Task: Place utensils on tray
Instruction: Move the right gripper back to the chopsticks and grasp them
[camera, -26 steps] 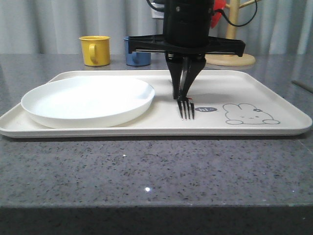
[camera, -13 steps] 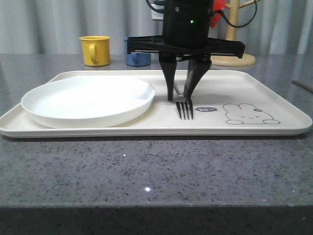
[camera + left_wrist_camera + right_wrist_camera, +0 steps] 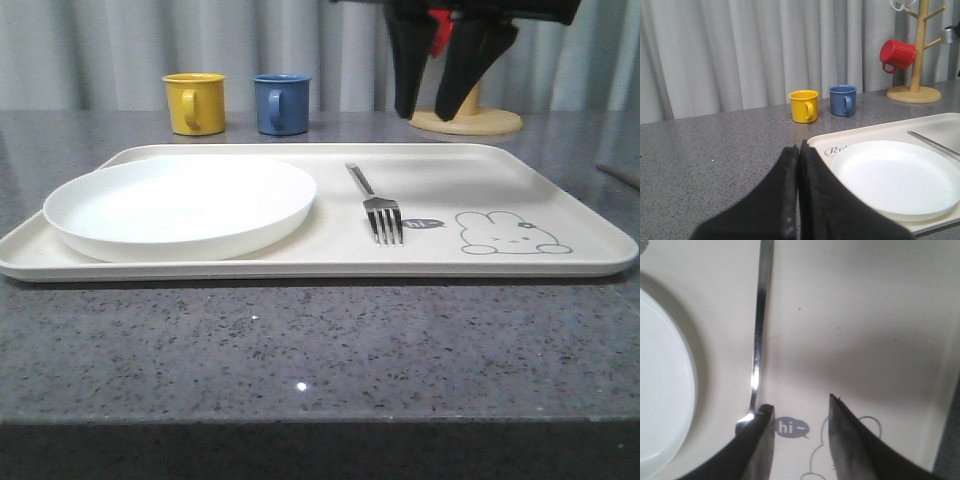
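Here, your right hand (image 3: 445, 100) hangs released above the fork (image 3: 381, 212), which lies flat on the tray (image 3: 560, 190) beside the plate (image 3: 180, 205); your left hand (image 3: 799, 170) is clenched empty. Descending carelessly could nudge the fork.

One fork (image 3: 377, 207), one tray (image 3: 560, 180), one white plate (image 3: 180, 205), three mugs: yellow (image 3: 194, 102), blue (image 3: 279, 102), red (image 3: 896, 55), one wooden mug stand (image 3: 916, 60).

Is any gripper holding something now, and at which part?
Nothing is held. The right gripper is open above the tray; the fork lies free. The left gripper is shut, empty.
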`<action>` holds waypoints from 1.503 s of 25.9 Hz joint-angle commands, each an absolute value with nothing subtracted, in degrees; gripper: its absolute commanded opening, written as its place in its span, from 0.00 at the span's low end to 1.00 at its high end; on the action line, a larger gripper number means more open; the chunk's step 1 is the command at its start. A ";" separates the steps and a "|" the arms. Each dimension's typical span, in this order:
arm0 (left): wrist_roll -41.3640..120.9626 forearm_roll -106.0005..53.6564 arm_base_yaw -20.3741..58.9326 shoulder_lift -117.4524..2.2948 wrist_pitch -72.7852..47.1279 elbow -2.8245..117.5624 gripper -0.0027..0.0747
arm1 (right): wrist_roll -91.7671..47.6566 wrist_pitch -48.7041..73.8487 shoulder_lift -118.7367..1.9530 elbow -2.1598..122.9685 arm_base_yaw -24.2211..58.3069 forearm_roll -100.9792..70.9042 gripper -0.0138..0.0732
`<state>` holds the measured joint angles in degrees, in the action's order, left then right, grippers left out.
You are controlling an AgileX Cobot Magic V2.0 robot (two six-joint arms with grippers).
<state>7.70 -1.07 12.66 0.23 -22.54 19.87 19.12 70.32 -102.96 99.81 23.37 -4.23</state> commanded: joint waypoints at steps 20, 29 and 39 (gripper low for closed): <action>7.10 -1.68 12.60 -0.31 -17.97 21.26 0.01 | -0.73 64.49 -92.72 79.67 -3.04 -5.30 0.50; 7.10 -1.68 12.60 -0.31 -17.97 21.26 0.01 | -0.73 62.17 -96.31 79.56 -3.04 -4.30 0.50; 7.10 -1.68 12.60 -0.31 -17.97 21.26 0.01 | -0.73 63.10 -98.10 79.56 -3.04 -4.30 0.35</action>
